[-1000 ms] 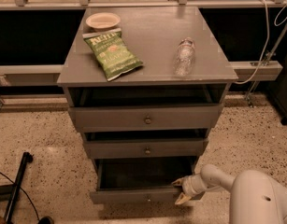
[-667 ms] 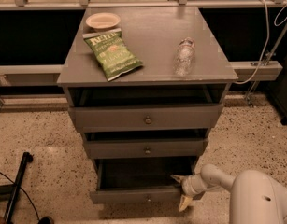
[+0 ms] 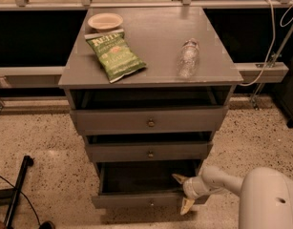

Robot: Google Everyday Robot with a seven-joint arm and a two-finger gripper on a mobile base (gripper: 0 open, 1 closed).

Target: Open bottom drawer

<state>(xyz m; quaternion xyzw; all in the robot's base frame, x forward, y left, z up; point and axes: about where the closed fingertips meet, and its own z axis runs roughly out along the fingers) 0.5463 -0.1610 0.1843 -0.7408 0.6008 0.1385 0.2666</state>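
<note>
The bottom drawer is the lowest of three grey drawers in a grey cabinet. It stands pulled out, its dark inside showing, with a small brass knob at the centre of its front. My gripper is at the right end of the drawer front, on a white arm coming in from the lower right. Its fingers are spread open: one fingertip lies over the drawer's inside, the other hangs in front of the drawer front. It holds nothing.
The middle drawer and the top drawer are slightly out. On the cabinet top lie a green chip bag, a clear plastic bottle and a small bowl. A black stand leg lies on the speckled floor at left.
The gripper's fingers have spread wider apart at the right end of the bottom drawer's front. The drawer stays pulled out about as far as before.
</note>
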